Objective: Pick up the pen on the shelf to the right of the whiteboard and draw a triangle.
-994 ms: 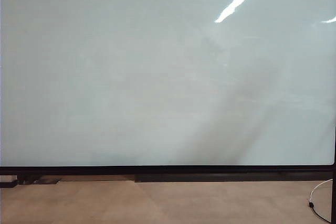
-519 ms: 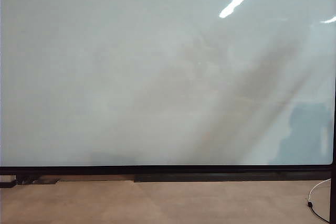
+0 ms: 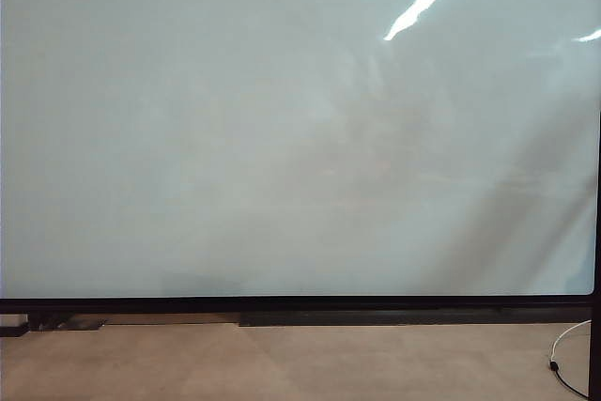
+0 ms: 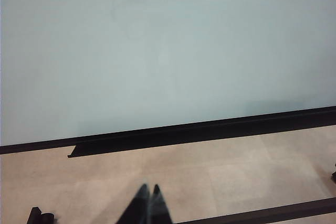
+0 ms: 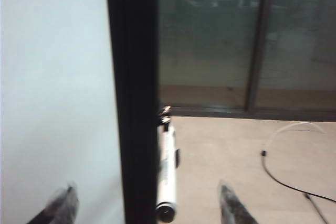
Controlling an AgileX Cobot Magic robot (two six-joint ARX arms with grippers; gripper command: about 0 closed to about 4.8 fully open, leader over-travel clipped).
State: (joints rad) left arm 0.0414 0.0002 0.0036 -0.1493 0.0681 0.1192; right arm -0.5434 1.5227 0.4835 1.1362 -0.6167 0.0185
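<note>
The whiteboard [image 3: 282, 138] fills the exterior view, and no triangle shows on it. Neither arm shows there. In the right wrist view the white pen [image 5: 167, 171] lies along the outer side of the board's black frame [image 5: 134, 103], dark end toward the camera, with a small dark bracket [image 5: 165, 113] at its far end. My right gripper [image 5: 147, 199] is open wide, one fingertip [image 5: 65, 200] over the board and the other [image 5: 229, 200] over the floor, with the pen between them and untouched. My left gripper [image 4: 149, 190] is shut and empty, hanging above the floor in front of the whiteboard [image 4: 157, 51].
A black tray rail [image 3: 376, 318] runs under the board's lower edge. A cable [image 5: 278, 177] trails across the beige floor right of the board; the cable [image 3: 563, 363] also shows low in the exterior view. Dark glass panels [image 5: 220, 40] stand behind. A black bar [image 4: 262, 214] lies near the left gripper.
Dim reflections on the board have drifted toward the right, and a bluish patch seen low on the right half a second ago is gone. Nothing else differs in the exterior view.
</note>
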